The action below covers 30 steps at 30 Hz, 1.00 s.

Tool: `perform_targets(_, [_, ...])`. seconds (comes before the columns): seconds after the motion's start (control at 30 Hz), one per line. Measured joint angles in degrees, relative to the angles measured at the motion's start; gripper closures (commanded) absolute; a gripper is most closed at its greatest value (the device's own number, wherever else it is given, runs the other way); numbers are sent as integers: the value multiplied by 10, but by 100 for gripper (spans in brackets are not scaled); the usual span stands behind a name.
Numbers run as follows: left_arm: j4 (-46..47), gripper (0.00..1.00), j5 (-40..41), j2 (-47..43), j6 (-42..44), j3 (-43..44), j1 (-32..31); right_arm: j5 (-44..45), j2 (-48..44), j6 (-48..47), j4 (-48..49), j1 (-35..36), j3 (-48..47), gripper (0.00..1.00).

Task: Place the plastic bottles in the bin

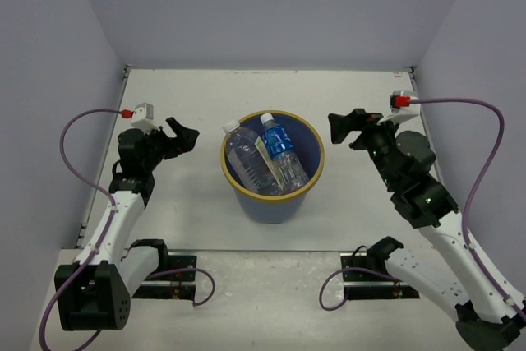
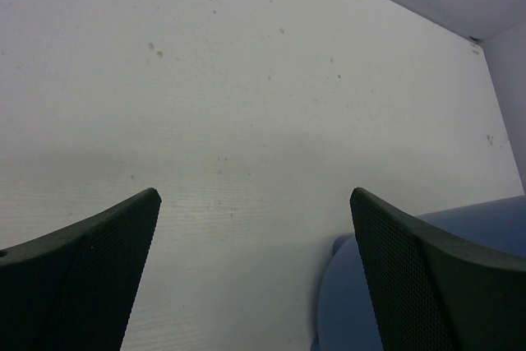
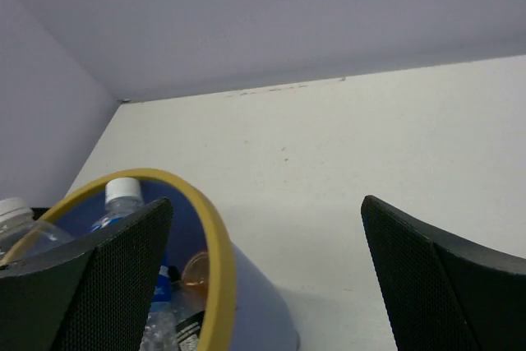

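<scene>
Well, right gripper (image 3: 265, 201) wide apart, empty

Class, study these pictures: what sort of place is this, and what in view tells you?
Most likely a robotics lab test cell: a left arm and right arm bolted to a white table, plain walls boxing it in, and a blue bin of plastic bottles.

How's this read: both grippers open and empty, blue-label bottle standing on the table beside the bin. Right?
One error. The blue-label bottle is inside the bin, not on the table beside it; the top external view shows it. The left gripper and right gripper are open and empty, as stated.
</scene>
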<state>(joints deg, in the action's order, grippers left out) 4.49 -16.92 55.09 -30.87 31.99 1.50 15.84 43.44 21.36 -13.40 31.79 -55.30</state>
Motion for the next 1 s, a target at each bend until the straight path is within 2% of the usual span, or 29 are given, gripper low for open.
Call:
perform_targets(0.2, [0,0,-2,-7,0,0,0,-14,-20,49,0,-95,75,1])
perform_targets(0.4, [0,0,-5,-15,0,-1,0,-18,-39,108,-9,-181,212,1])
perform_targets(0.57, [2,0,-8,-28,0,-15,0,-19,-53,151,-9,-196,298,1])
perform_targets(0.73, [4,0,-20,-28,0,-19,0,-30,-112,161,17,-196,371,1])
perform_targets(1.0, [7,0,-29,-46,-1,-27,0,-33,-206,162,57,-196,385,1])
